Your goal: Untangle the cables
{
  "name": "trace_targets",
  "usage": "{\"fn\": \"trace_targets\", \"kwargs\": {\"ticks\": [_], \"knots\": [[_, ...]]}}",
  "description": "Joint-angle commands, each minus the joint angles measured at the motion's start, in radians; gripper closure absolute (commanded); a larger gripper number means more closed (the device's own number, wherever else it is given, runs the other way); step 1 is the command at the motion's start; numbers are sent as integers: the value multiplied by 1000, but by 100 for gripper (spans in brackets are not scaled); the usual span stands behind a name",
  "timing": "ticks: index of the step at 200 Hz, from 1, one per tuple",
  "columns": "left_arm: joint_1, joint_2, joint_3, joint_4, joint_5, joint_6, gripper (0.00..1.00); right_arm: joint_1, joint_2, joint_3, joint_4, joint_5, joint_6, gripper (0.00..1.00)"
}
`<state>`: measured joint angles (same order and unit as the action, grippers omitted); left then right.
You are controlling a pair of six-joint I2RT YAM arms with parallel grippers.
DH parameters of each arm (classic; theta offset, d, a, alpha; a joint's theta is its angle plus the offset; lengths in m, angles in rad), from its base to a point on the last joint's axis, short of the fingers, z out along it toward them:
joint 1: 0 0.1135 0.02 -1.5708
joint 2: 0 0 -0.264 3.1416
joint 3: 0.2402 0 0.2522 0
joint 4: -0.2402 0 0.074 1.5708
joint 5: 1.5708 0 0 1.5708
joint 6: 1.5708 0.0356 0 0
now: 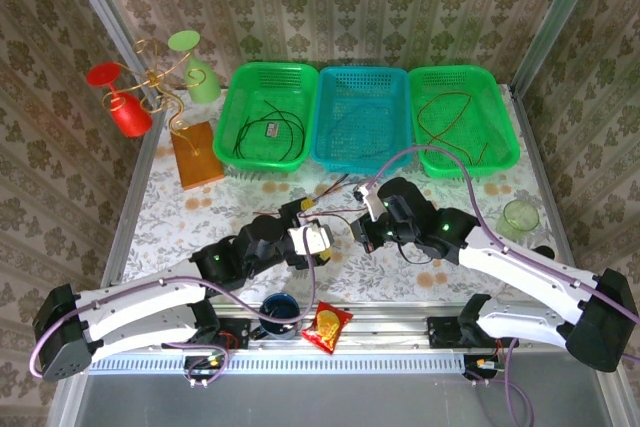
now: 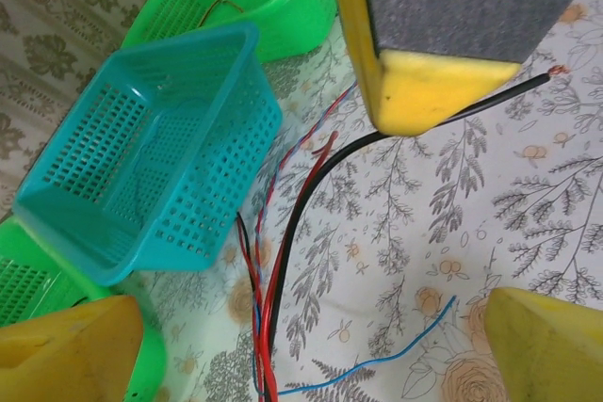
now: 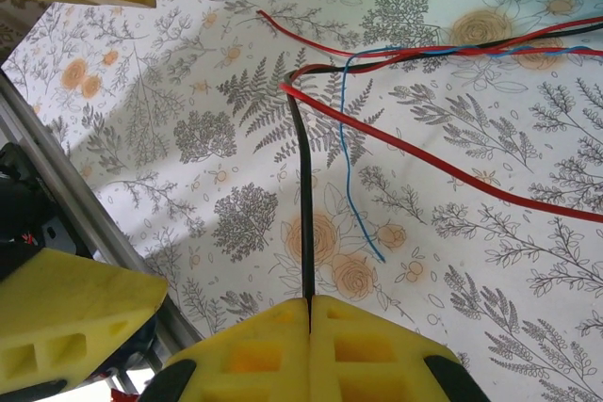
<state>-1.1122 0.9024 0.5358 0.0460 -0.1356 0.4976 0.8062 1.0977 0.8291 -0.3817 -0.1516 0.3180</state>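
Note:
A bundle of thin cables [image 1: 338, 209], red, black and blue, lies on the floral tablecloth between my two grippers. My right gripper [image 3: 310, 306] is shut near the end of the black cable [image 3: 306, 204], which runs away from the jaws across the cloth. Red cables [image 3: 424, 157] and a thin blue cable [image 3: 349, 167] cross beside it. My left gripper [image 2: 301, 364] hangs open above the bundle, with the red strands [image 2: 268, 308], the black cable [image 2: 301, 204] and the blue one [image 2: 377, 364] between its yellow fingers [image 2: 66, 345], touching none. In the top view the left gripper [image 1: 316, 239] faces the right gripper [image 1: 368, 207].
Three baskets stand at the back: a green one [image 1: 228, 117], a teal one [image 1: 362, 71] and another green one [image 1: 505, 117], the green ones each holding a cable. A cup tree [image 1: 165, 87] is at the back left, a green cup [image 1: 519, 215] at the right, and a blue cup [image 1: 279, 309] and snack packet [image 1: 326, 326] sit near the front.

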Motion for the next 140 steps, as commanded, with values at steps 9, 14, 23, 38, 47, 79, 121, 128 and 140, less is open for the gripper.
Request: {"fn": "trace_targets", "kwargs": {"ticks": [9, 14, 23, 38, 47, 79, 121, 128, 140], "knots": [[-1, -6, 8, 40, 62, 36, 9, -4, -21, 3, -25, -32, -6, 100], [5, -3, 16, 36, 78, 30, 13, -5, -21, 4, -24, -34, -5, 100], [27, 5, 35, 21, 136, -1, 19, -5, -21, 5, -24, -37, -4, 100], [78, 30, 66, 9, 214, -63, 35, -4, -21, 10, -24, -49, -5, 100], [89, 48, 75, 9, 240, -68, 39, -4, -19, 15, -26, -56, -7, 100], [103, 104, 97, 13, 263, -33, 38, -4, -7, 28, -29, -76, -11, 100], [115, 187, 141, 14, 311, -31, 49, -3, -4, 49, -31, -103, -9, 100], [116, 198, 144, 17, 311, -29, 52, -3, -1, 55, -34, -107, -10, 100], [116, 212, 144, 34, 304, -29, 53, -3, 4, 62, -40, -116, -11, 100]]}}
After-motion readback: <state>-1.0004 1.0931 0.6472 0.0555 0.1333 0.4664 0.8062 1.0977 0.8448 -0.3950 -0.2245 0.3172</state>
